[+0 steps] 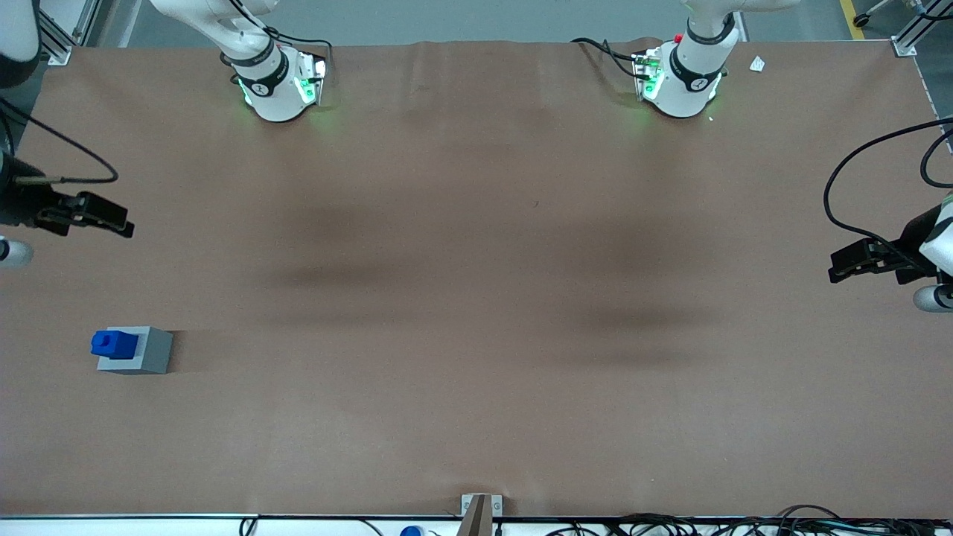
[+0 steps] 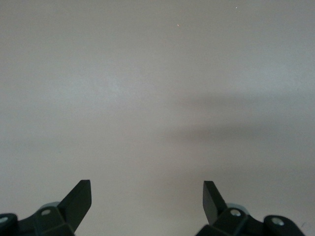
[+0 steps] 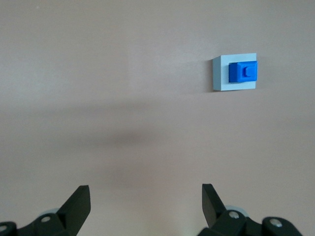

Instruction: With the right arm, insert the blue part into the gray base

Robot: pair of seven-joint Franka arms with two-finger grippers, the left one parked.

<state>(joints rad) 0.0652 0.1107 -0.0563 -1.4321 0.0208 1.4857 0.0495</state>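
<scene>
The blue part [image 1: 115, 343] sits on top of the gray base [image 1: 149, 353], toward the base's edge at the working arm's end of the table. I cannot tell how deep it sits in the recess. In the right wrist view the blue part [image 3: 243, 72] covers much of the gray base [image 3: 221, 74], with a strip of gray showing beside it. My right arm's gripper [image 1: 123, 225] hangs open and holds nothing, farther from the front camera than the base and well apart from it. The black fingertips [image 3: 78, 199] of the gripper [image 3: 146, 196] stand wide over bare brown table.
Brown paper covers the table [image 1: 476, 298]. Both arm bases [image 1: 279, 85] [image 1: 681, 82] stand along the edge farthest from the front camera, with a small white scrap [image 1: 757, 64] near one. A metal bracket [image 1: 480, 510] and cables [image 1: 670, 525] line the nearest edge.
</scene>
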